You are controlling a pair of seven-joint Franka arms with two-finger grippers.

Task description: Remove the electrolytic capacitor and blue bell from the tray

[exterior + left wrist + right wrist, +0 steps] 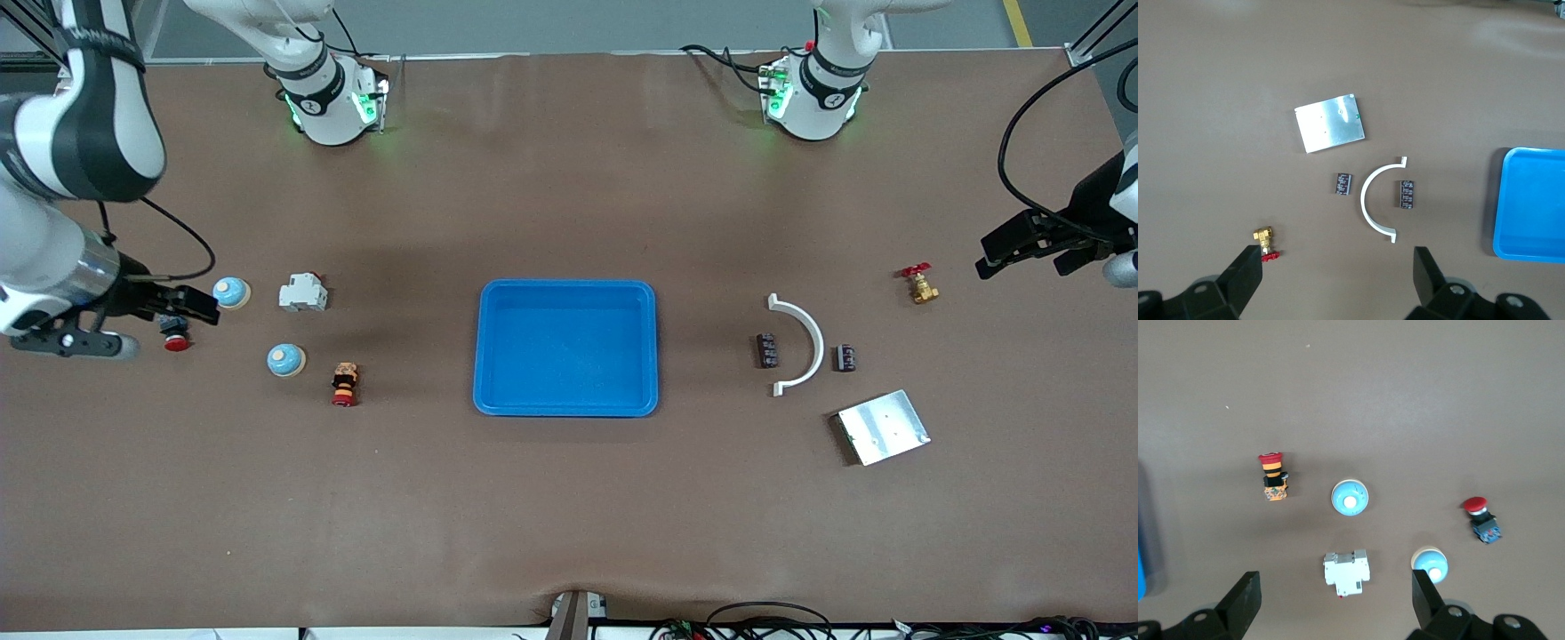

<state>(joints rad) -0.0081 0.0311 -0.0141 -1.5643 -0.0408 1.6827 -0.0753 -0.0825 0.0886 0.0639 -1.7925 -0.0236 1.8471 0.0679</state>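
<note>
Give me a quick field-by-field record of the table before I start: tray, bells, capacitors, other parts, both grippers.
tray: blue tray, mid-table, nothing in it
bells: two blue bells, toward the right arm's end
capacitors: two dark capacitors, either side of the white curved piece
other parts: white breaker, red push buttons, brass valve, metal plate
left gripper: open, holding nothing, over the left arm's end of the table
right gripper: open, holding nothing, beside a bell

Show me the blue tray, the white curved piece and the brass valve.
blue tray (pixel 566 289): front view, its rim.
white curved piece (pixel 813 338): front view, middle of the arc.
brass valve (pixel 924 289): front view, its brass body.
</note>
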